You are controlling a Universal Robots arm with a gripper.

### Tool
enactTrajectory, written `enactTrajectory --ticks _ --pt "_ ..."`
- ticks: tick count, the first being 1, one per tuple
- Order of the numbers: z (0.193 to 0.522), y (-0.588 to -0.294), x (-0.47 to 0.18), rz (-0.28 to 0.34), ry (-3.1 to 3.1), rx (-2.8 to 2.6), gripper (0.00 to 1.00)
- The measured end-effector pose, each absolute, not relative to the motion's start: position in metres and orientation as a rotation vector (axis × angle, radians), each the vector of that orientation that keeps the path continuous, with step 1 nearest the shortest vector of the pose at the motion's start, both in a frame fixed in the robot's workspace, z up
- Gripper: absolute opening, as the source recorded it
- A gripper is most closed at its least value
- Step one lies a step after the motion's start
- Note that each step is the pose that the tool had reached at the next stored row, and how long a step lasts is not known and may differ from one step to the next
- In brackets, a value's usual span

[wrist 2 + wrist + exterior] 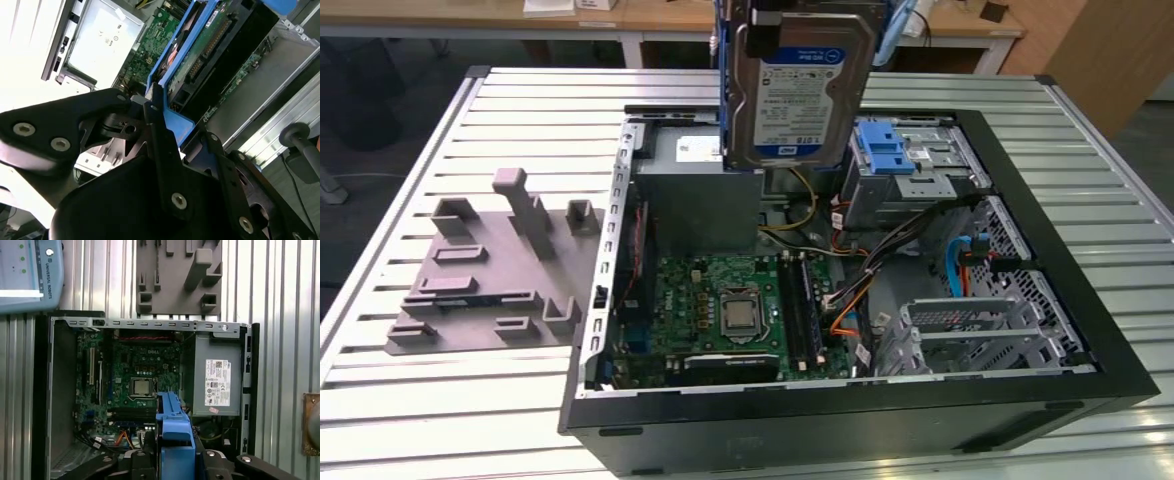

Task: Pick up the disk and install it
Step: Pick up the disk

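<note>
Worked on a slatted metal table [414,400], ribbed in pale grey, with dark floor at the exterior view's left. Backed by wooden desks [654,15] along the far side and a wooden panel [1107,50] at the exterior view's right. Carried an open black computer case [854,425], laid on its side with the interior facing up. Carried also a grey moulded fixture plate [480,280], flat on the slats just beside the case, toward the exterior view's left. Showed, in the first wrist view, a pale blue handheld unit [25,275] near a corner of the case.

Inside the case: a green motherboard [720,300], a grey power-supply box [700,180] with a white sticker, and a metal drive cage [901,160] with a blue latch.

Found the disk [798,90] upright in the air over the open case, label toward the exterior camera. Placed its lower edge, as seen in the exterior view, in front of the power-supply box and just beside the drive cage. Hung directly below the gripper [177,122], taken at its upper end. Found the black fingers [160,150] clamped onto the blue rail of the disk, with no gap visible between finger and rail in the second wrist view. Looked down, in the first wrist view, along the blue rail onto the motherboard. Could not tell whether the lower edge touched any part within the case.
</note>
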State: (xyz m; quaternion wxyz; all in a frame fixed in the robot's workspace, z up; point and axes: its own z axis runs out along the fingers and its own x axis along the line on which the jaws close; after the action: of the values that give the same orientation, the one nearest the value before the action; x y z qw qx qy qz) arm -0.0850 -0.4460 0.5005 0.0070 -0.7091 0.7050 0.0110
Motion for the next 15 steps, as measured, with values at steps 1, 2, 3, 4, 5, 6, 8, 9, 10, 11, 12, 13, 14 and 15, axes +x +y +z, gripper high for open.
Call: enactTrajectory --ticks 1,2,3,4,5,6,8,9,10,11,12,13,14,15 --pt "0.5 -0.447 -0.085 0.034 2.208 -2.215 0.36" --pt "0.499 -0.447 -0.084 0.034 2.209 -2.213 0.36" --pt "0.499 -0.448 -0.083 0.034 2.211 -2.212 0.36" --pt "0.499 -0.448 -0.081 0.034 2.212 -2.211 0.36" --pt "0.498 -0.448 -0.079 0.034 2.212 -2.21 0.36" --pt "0.498 -0.448 -0.077 0.034 2.214 -2.209 0.36" --pt "0.498 -0.448 -0.076 0.034 2.222 -2.2 0.36" --pt "0.497 -0.448 -0.075 0.034 2.231 -2.191 0.36" --pt "0.497 -0.448 -0.075 0.034 2.239 -2.182 0.36" --pt "0.497 -0.448 -0.075 0.034 2.245 -2.176 0.36" --pt "0.497 -0.448 -0.074 0.034 2.25 -2.172 0.36" --pt "0.497 -0.448 -0.074 0.034 2.253 -2.169 0.36" --pt "0.497 -0.448 -0.073 0.034 2.253 -2.169 0.36" --pt "0.497 -0.448 -0.073 0.034 2.253 -2.169 0.36"
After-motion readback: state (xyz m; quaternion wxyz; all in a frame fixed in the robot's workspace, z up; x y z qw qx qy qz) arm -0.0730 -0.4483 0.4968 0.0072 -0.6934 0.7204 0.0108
